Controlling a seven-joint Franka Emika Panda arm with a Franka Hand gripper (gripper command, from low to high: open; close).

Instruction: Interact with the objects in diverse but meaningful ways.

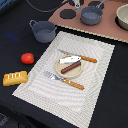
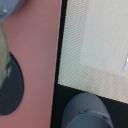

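Claw [image 1: 78,5] barely in frame at the exterior view's top edge, above the pink board [image 1: 107,25]; grip state impossible to tell. Sausage [image 1: 73,66] and silvery piece [image 1: 69,60] on the plate [image 1: 68,73], mid-mat [image 1: 60,92], well apart from the claw. Pot [image 1: 43,32] nearer it.

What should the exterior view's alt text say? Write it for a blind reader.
A cream placemat on a dark table holds a plate with a sausage and silvery piece, between a knife and fork. A tomato, bread loaf and grey pot sit toward the view's left.
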